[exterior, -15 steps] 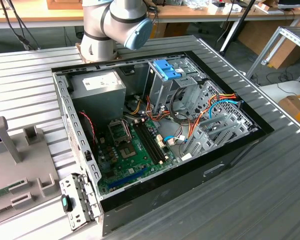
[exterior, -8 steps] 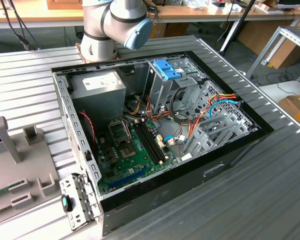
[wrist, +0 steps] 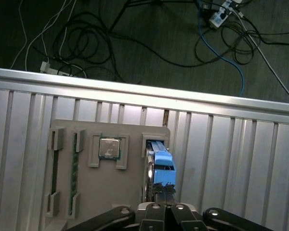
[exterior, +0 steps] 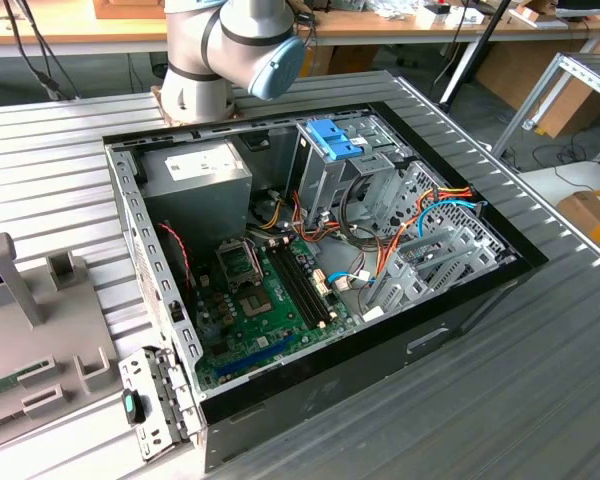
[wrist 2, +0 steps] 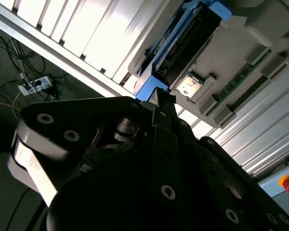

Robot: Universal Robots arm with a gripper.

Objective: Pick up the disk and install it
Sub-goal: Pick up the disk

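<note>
The disk (wrist: 158, 166) stands on edge in a slot at one side of a grey fixture (wrist: 106, 192), its bright blue carrier rails facing the camera. In the second wrist view the disk (wrist 2: 183, 48) is a dark slab framed in blue. My gripper (wrist: 163, 193) sits right at one blue end of the disk and overlaps it in both wrist views; its tip (wrist 2: 161, 102) meets the blue corner. Whether it grips the disk is unclear. The open computer case (exterior: 480, 300) lies on the table in the exterior view, with a grey drive cage (exterior: 325, 185) at the back.
A processor chip (wrist: 109, 147) and memory sticks (wrist: 74, 168) rest in other slots of the fixture. In the case are a bare blue bracket (exterior: 332, 137), a grey power supply (exterior: 195, 170), the motherboard (exterior: 260, 300) and loose cables (exterior: 420, 220). The arm's base (exterior: 220, 50) stands behind it. Floor cables (wrist: 135, 38) lie past the table edge.
</note>
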